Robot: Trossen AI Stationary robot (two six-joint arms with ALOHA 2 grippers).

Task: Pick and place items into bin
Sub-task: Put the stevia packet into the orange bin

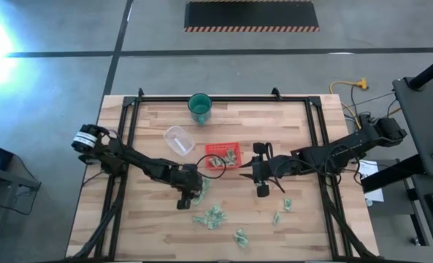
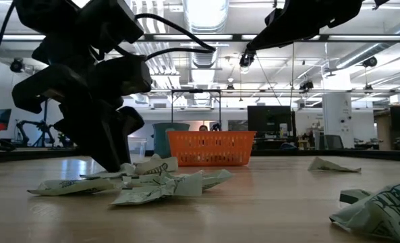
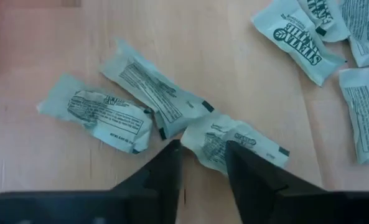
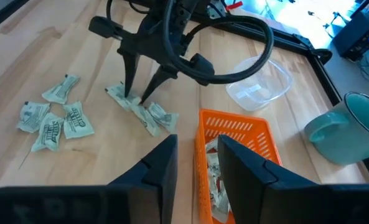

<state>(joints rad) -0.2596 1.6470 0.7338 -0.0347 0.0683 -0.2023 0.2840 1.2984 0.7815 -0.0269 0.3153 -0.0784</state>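
Observation:
Several pale-green crumpled packets lie flat on the wooden table, in a cluster under my left gripper (image 1: 201, 191) and scattered toward the near edge (image 1: 210, 216). My left gripper (image 3: 203, 149) is open and points down at the table. Its fingertips stand on either side of one packet's end (image 3: 218, 140). The red tray (image 1: 223, 155) sits mid-table with packets inside. My right gripper (image 4: 196, 146) is open and empty. It hovers just right of the tray (image 4: 259, 134), pointing toward it. My left gripper comes from above with its fingers (image 3: 172, 165) down among the packets. One packet's end (image 3: 218, 140) lies between the open tips, flat on the table. Whether the fingers touch it, I cannot tell.
A clear plastic container (image 1: 178, 139) lies left of the tray, and a green cup (image 1: 200, 107) stands near the far edge. Black frame rails (image 1: 128, 124) run along the table's left, right and far sides. Loose packets (image 1: 282, 212) lie under the right arm.

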